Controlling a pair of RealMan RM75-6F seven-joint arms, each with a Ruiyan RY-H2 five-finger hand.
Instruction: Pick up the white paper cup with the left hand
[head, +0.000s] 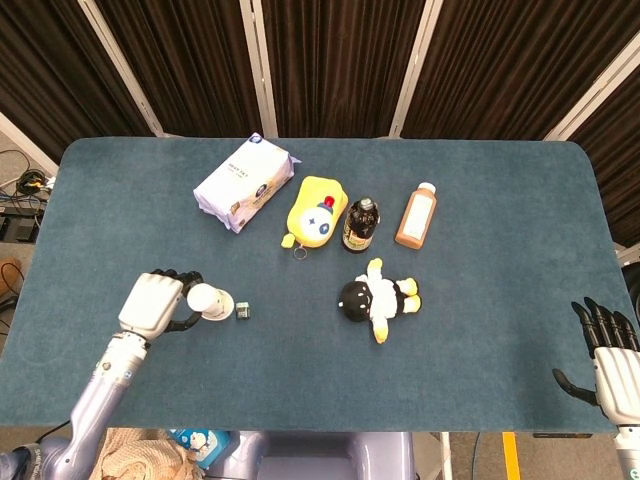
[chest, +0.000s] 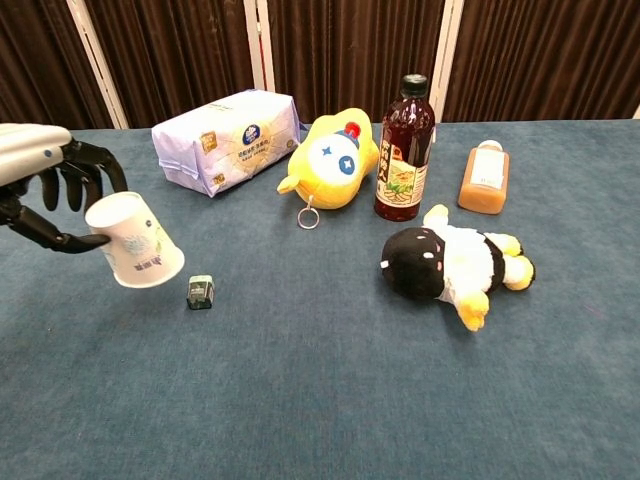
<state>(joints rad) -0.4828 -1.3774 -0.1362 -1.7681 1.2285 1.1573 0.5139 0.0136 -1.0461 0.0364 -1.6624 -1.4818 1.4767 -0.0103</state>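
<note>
Chest view: the white paper cup is being held clear of the table, tilted mouth-down, by the left hand, fingers wrapped around its base, at nine o'clock. The right hand, fingers spread and grasping nothing, is being kept at four o'clock in the head view. A small green cube is lying just beside the cup.

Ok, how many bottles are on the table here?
2. A dark bottle stands upright behind the black and white plush toy; an orange bottle lies flat to its right. None appear hidden.
</note>
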